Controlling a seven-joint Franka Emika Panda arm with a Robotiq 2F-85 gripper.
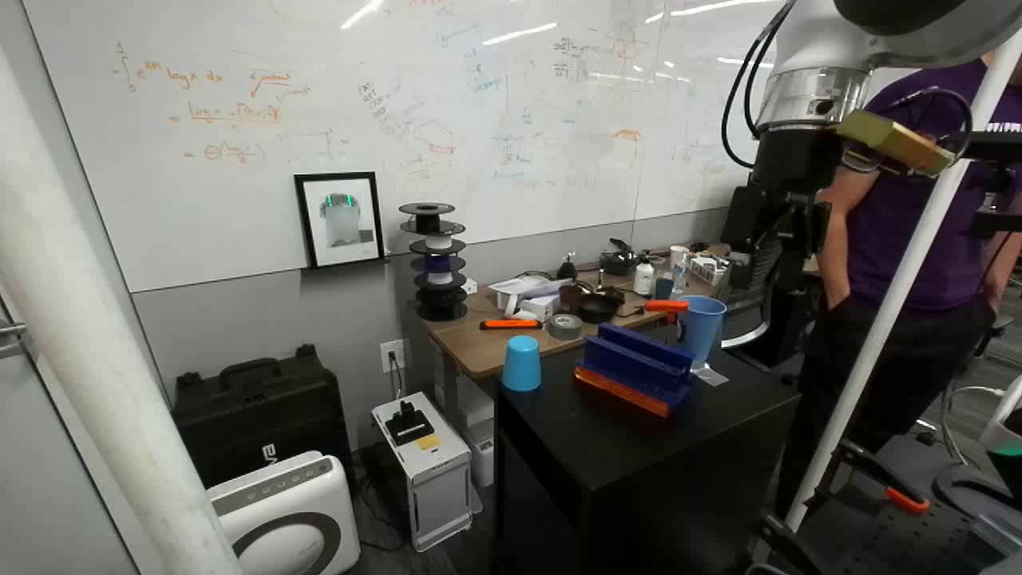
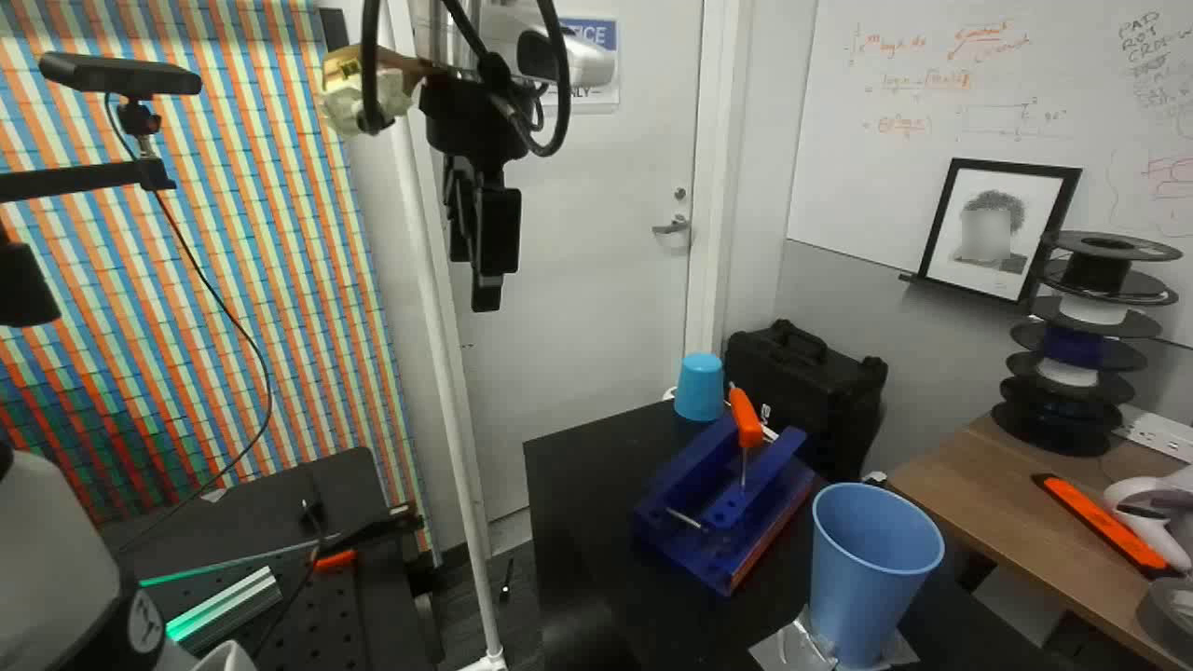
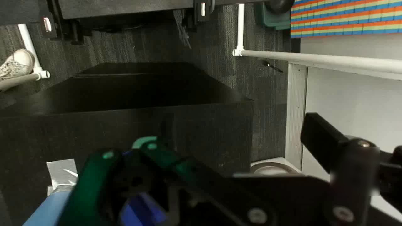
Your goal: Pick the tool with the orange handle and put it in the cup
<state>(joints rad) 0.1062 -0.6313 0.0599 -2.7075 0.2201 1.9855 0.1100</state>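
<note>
The tool with the orange handle sits at the blue holder, its thin shaft pointing down into it. Its handle also shows in an exterior view, just left of the cup. The upright blue cup stands beside the holder, with silver tape at its base; it also shows in an exterior view and, partly, in the wrist view. My gripper hangs high above and away from both, pointing down. It is open and empty; its spread fingers show in the wrist view. The tool is not visible in the wrist view.
A light-blue cup stands upside down on the black table. A brown desk behind holds an orange-black cutter and clutter. Another orange handle lies on a black board. A white pole and a person stand near the arm.
</note>
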